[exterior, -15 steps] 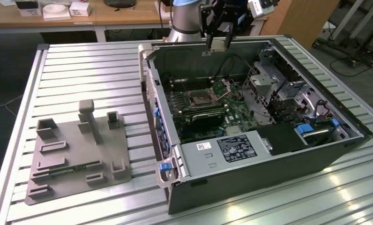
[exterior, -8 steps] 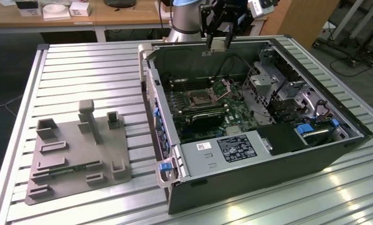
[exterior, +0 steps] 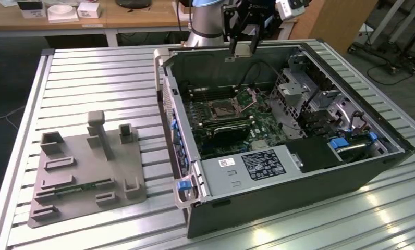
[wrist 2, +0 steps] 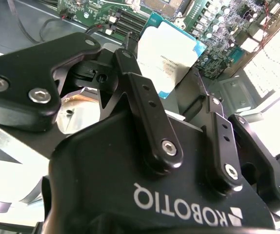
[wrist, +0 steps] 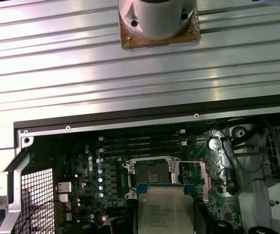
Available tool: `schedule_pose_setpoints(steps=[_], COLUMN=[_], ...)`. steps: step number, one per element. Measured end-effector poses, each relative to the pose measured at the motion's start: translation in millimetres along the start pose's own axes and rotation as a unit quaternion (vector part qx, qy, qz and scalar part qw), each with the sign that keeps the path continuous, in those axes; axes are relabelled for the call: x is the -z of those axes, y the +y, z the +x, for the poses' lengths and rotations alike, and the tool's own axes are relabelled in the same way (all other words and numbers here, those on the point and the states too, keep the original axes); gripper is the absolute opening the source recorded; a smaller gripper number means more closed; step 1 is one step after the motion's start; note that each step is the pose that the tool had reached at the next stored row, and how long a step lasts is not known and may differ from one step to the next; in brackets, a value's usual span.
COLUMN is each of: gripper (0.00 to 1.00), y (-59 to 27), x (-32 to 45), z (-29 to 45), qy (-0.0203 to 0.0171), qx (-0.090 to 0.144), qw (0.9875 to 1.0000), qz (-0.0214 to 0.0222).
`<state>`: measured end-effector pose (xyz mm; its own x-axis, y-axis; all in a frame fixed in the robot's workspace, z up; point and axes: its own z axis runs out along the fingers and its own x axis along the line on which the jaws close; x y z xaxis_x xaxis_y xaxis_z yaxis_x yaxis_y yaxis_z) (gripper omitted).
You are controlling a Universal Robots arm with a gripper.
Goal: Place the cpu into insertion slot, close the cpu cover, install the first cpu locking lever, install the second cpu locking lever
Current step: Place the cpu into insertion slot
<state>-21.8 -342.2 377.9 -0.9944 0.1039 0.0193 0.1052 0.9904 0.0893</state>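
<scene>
We see the black two-fingered gripper (exterior: 243, 46) closed on a small square cpu with a silvery-grey metal face (exterior: 243, 51), its fingers pressed against two opposite edges of the chip. In the second wrist view the gripper (wrist 2: 165, 80) has the cpu (wrist 2: 171, 48) pinched between its fingertips, with the chip's pale face towards the camera.

The cpu hangs in the air above the far wall of the open dark-grey computer case (exterior: 284, 208), which stands on a slatted aluminium desk (exterior: 89, 88). Inside the case, on the green circuit board (exterior: 263, 130), lies the square insertion slot with a dark centre and silvery rim (exterior: 221, 110). Its thin silvery cpu cover (exterior: 248, 96) is tipped up just beside it.

In the first wrist view the cpu (wrist: 165, 212) is close to the insertion slot (wrist: 151, 173), whose centre lies bare.

A grey fixture plate with upright blocks (exterior: 75, 179) lies on the desk at the exterior view's left.
</scene>
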Motion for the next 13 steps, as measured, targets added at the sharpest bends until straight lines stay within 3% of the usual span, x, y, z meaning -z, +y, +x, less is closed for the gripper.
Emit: schedule_pose_setpoints(steps=[13], gripper=[0.54], y=[0.0], x=[0.0], z=[0.0], qy=[-0.0004], qx=[-0.005], qw=[1.0000], qz=[-0.0001])
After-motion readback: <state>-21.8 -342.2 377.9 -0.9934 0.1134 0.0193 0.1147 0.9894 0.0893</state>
